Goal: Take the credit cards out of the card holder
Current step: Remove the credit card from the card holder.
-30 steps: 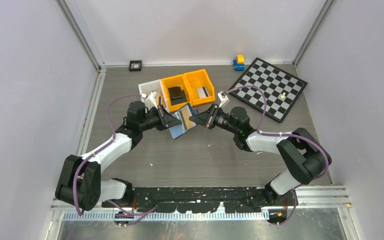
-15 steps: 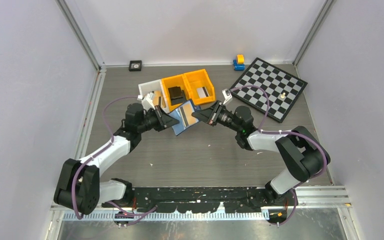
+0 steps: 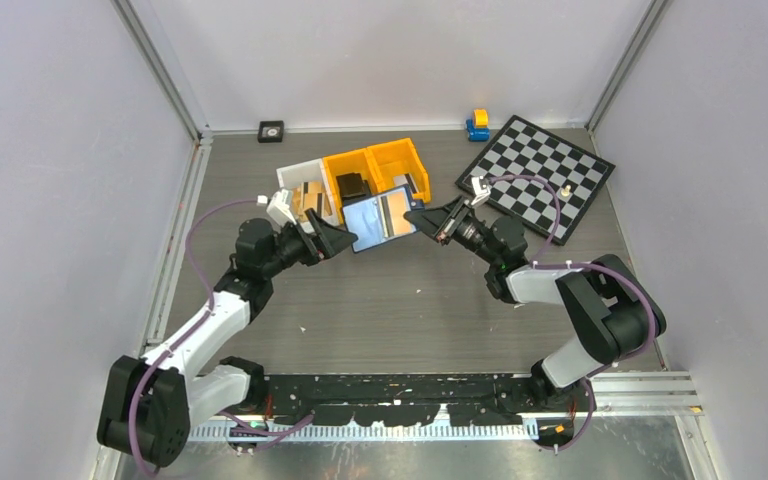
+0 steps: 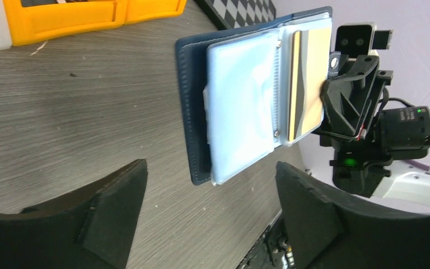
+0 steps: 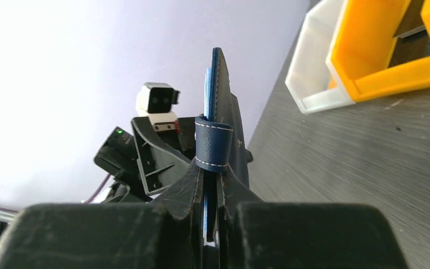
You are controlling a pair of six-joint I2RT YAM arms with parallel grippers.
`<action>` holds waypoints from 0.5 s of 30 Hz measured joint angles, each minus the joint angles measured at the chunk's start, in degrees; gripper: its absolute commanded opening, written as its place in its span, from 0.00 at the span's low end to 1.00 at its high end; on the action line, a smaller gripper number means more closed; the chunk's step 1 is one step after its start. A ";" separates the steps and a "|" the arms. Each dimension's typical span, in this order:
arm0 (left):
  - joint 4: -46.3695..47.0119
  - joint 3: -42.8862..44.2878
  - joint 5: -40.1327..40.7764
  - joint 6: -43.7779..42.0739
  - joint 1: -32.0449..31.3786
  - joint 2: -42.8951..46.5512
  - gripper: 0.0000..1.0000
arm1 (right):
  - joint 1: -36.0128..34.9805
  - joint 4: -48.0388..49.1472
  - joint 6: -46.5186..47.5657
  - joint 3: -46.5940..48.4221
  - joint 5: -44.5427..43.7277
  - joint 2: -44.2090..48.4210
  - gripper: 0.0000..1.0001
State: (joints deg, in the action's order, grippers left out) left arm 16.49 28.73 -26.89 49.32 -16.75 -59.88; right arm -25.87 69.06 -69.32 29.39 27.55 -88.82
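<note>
— So where's the card holder (image 3: 378,220)?
— Open, over the grey wood-grain table (image 3: 410,310), pale walls (image 3: 70,150) around; tan card (image 3: 398,211) inside. Right gripper (image 3: 422,220) clamps its 3 o'clock edge; left gripper (image 3: 348,240), fingers apart, sits at 8 o'clock.

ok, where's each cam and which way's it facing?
Top external: above and behind the bases, looking down; both arms, card holder between left end effector and right end effector.
Left wrist: on left arm, facing the holder's pockets and tan card; own open fingers.
Right wrist: on right arm, facing left arm; own fingers clamped on holder.
Shared: all see the card holder.
</note>
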 measured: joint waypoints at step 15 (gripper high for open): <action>28.06 -3.39 -11.43 11.76 0.00 -13.60 1.00 | -0.83 8.04 -5.49 0.15 2.03 -1.57 0.01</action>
State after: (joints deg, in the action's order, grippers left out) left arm 44.56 25.34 -38.33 61.08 -16.75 -73.47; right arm -26.70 77.10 -74.81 29.54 29.58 -90.39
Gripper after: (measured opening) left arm 0.996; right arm 0.127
